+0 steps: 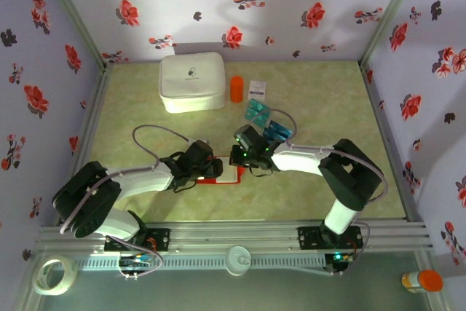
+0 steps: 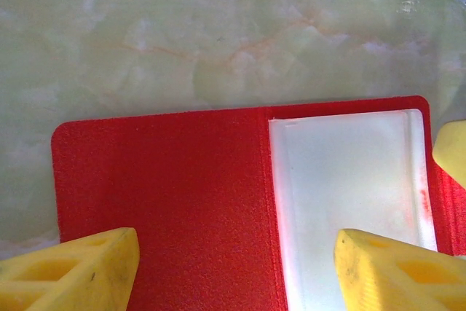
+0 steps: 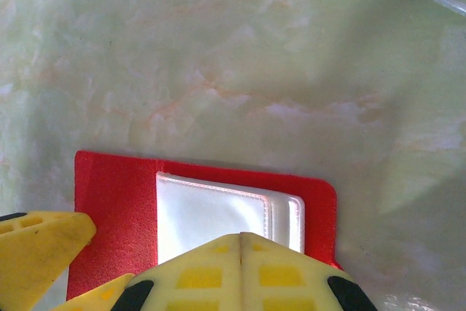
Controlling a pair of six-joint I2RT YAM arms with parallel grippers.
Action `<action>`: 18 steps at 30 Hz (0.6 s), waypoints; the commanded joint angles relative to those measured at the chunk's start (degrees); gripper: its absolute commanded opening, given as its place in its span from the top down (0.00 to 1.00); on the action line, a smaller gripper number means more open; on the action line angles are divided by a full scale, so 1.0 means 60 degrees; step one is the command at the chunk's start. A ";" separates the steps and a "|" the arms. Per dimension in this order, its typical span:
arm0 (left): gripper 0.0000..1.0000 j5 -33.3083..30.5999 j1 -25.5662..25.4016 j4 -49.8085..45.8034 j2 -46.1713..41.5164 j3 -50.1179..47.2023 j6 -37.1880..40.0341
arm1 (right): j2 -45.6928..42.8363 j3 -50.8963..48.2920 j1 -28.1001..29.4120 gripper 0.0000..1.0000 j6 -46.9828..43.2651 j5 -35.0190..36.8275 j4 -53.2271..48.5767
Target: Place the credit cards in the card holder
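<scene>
The card holder (image 1: 220, 178) lies open on the table near the front, a red wallet (image 2: 167, 194) with a pale pocket panel (image 2: 349, 180) on its right half. My left gripper (image 2: 233, 271) is open, one yellow finger (image 2: 73, 267) over the red half and the other over the pale panel. My right gripper (image 3: 242, 267) is shut with nothing between its tips, which rest on the pale panel (image 3: 211, 213) of the wallet (image 3: 116, 202). The credit cards lie behind the right gripper (image 1: 238, 158): teal ones (image 1: 256, 112) and a blue one (image 1: 279, 132).
A large white rounded case (image 1: 191, 82) stands at the back, with an orange cylinder (image 1: 237, 87) and a small white printed box (image 1: 257, 89) to its right. Flowered walls close off three sides. A tape roll (image 1: 54, 274) and an orange-capped bottle (image 1: 422, 280) sit beyond the front rail.
</scene>
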 commanded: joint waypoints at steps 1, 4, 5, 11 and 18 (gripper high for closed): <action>0.29 -0.0218 -0.0048 0.0083 0.0140 -0.0148 0.0248 | 0.0216 0.0277 -0.0084 1.00 -0.0223 0.0009 -0.0299; 0.29 -0.0217 -0.0044 0.0096 0.0132 -0.0162 0.0277 | 0.0378 0.0256 -0.0080 1.00 -0.0237 -0.0017 -0.0278; 0.29 -0.0217 -0.0049 0.0122 0.0126 -0.0163 0.0278 | 0.0430 0.0248 -0.0086 1.00 -0.0224 -0.0042 -0.0253; 0.27 -0.0203 -0.0047 0.0140 0.0131 -0.0162 0.0346 | 0.0840 0.0204 -0.0086 1.00 -0.0066 -0.0506 0.0114; 0.27 -0.0159 -0.0048 0.0140 0.0177 -0.0152 0.0417 | 0.1090 0.0046 -0.0080 1.00 0.0386 -0.0981 0.0802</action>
